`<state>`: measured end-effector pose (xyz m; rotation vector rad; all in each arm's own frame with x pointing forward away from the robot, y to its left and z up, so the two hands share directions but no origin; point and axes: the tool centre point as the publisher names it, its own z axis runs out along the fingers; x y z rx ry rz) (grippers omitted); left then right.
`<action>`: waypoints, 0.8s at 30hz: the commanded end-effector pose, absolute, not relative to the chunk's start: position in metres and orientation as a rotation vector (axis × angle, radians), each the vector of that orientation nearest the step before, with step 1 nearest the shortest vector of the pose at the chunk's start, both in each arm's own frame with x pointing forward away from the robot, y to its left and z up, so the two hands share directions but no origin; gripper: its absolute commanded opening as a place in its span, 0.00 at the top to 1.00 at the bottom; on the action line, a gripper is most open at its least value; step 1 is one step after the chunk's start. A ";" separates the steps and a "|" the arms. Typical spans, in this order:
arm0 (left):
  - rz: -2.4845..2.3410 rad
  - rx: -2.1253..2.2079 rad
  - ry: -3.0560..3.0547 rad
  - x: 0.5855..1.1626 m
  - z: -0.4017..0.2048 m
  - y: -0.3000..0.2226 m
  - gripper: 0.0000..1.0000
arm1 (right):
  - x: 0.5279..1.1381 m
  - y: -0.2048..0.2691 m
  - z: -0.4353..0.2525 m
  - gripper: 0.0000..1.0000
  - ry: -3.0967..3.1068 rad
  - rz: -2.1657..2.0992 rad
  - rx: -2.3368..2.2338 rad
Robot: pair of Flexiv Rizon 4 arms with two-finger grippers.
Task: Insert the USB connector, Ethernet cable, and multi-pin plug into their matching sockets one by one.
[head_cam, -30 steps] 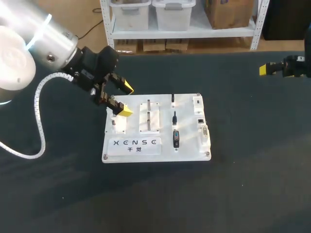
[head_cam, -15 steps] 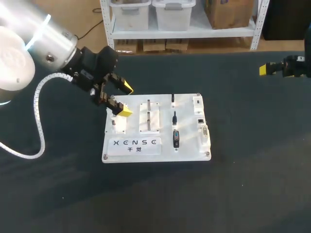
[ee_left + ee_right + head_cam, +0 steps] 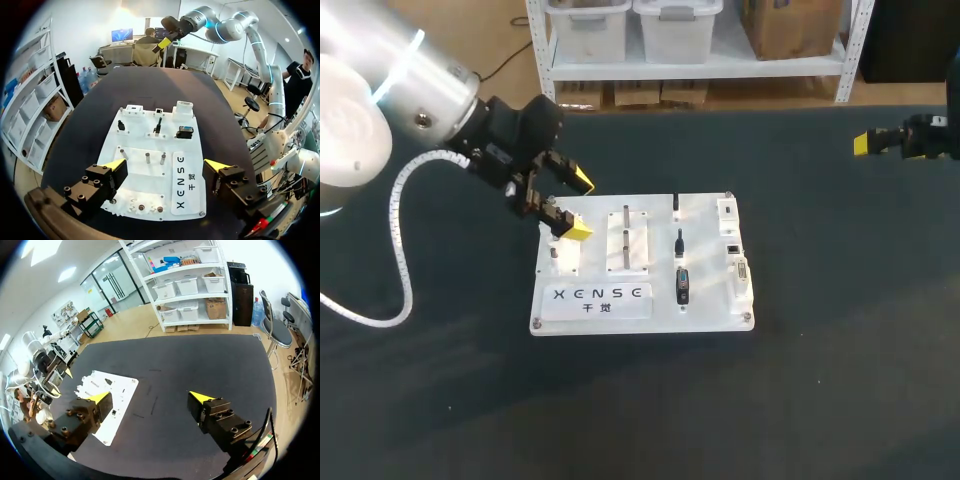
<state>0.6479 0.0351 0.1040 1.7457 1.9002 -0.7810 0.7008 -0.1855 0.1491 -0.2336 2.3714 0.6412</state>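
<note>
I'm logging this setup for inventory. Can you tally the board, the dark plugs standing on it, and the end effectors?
Board: 1
Plugs: 3
Left end effector, right end effector: 2
Total: 6
</note>
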 end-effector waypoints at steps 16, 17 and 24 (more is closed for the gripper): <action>-0.780 1.744 1.897 0.647 0.103 0.036 0.00 | 0.741 -0.088 0.156 0.00 2.483 0.495 -0.295; -0.780 1.744 1.897 0.647 0.103 0.036 0.00 | 0.745 -0.076 0.156 0.00 2.486 0.491 -0.271; -0.780 1.744 1.897 0.647 0.103 0.036 0.00 | 0.749 -0.011 0.131 0.00 2.664 0.289 -0.253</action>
